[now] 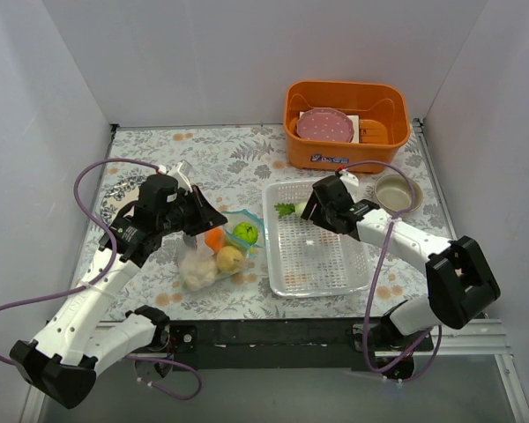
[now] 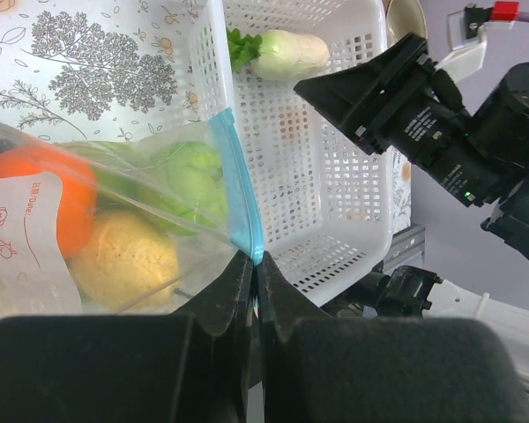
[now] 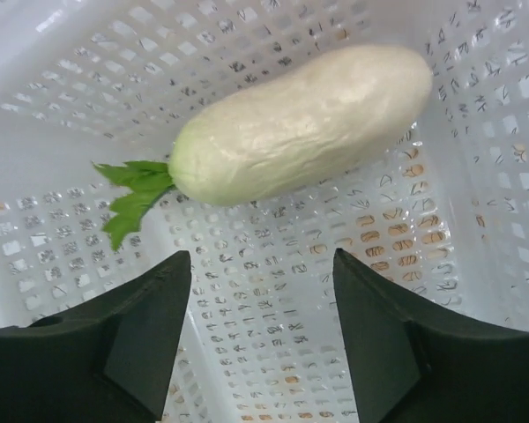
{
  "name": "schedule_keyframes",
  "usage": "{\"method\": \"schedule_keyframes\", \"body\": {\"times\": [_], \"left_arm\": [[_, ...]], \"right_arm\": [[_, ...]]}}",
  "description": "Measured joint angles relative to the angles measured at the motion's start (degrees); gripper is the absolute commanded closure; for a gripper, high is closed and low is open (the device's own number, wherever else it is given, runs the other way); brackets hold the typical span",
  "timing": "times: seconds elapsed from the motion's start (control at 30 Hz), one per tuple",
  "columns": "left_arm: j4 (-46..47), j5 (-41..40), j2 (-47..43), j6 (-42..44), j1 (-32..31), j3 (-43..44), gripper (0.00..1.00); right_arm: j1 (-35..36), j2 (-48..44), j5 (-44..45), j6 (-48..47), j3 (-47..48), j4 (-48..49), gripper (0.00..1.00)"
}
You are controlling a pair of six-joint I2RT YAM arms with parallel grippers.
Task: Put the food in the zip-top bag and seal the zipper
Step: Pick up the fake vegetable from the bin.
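Note:
The clear zip-top bag (image 1: 213, 251) lies left of the perforated tray (image 1: 317, 264) and holds an orange (image 2: 57, 198), a potato (image 2: 123, 260) and a green pepper (image 2: 194, 176). My left gripper (image 2: 257, 261) is shut on the light blue zipper (image 2: 240, 189) at the bag's mouth, and it also shows in the top view (image 1: 213, 214). A white radish (image 3: 304, 123) with green leaves lies in the tray's far left corner (image 1: 286, 209). My right gripper (image 3: 263, 264) is open just short of the radish, over the tray floor.
An orange bin (image 1: 347, 124) with a pink plate (image 1: 325, 125) stands at the back right. A small round bowl (image 1: 397, 191) sits right of the tray. Walls close in the left, right and back sides.

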Motion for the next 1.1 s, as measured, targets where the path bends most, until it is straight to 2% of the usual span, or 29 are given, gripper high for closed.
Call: {"method": "schedule_keyframes", "body": {"times": [0.17,0.4,0.67,0.77,0.8,0.9,1.0,1.1], "left_arm": [[0.0,0.2,0.0,0.0,0.0,0.0,1.0],[0.0,0.4,0.0,0.0,0.0,0.0,1.0],[0.1,0.5,-0.5,0.0,0.0,-0.3,1.0],[0.2,0.5,-0.7,0.1,0.0,-0.7,1.0],[0.2,0.5,-0.8,0.1,0.0,-0.9,1.0],[0.2,0.6,-0.8,0.1,0.0,-1.0,1.0],[0.6,0.7,-0.8,0.0,0.0,-1.1,1.0],[0.7,0.7,-0.8,0.0,0.0,-1.2,1.0]], "right_arm": [[-0.5,1.0,3.5,2.6,3.5,-1.7,0.17],[-2.2,12.5,4.9,7.7,14.3,-5.4,0.16],[-2.5,16.3,3.6,13.7,14.0,-8.8,0.17],[-2.6,16.3,3.1,14.1,12.5,-8.8,0.23],[-2.6,16.3,2.9,14.1,12.0,-8.6,0.3],[-2.6,15.9,2.6,13.3,10.1,-8.3,0.41],[-2.6,13.6,2.1,12.1,7.4,-7.1,0.46],[-2.2,9.7,1.3,9.5,4.3,-5.7,0.46]]}}
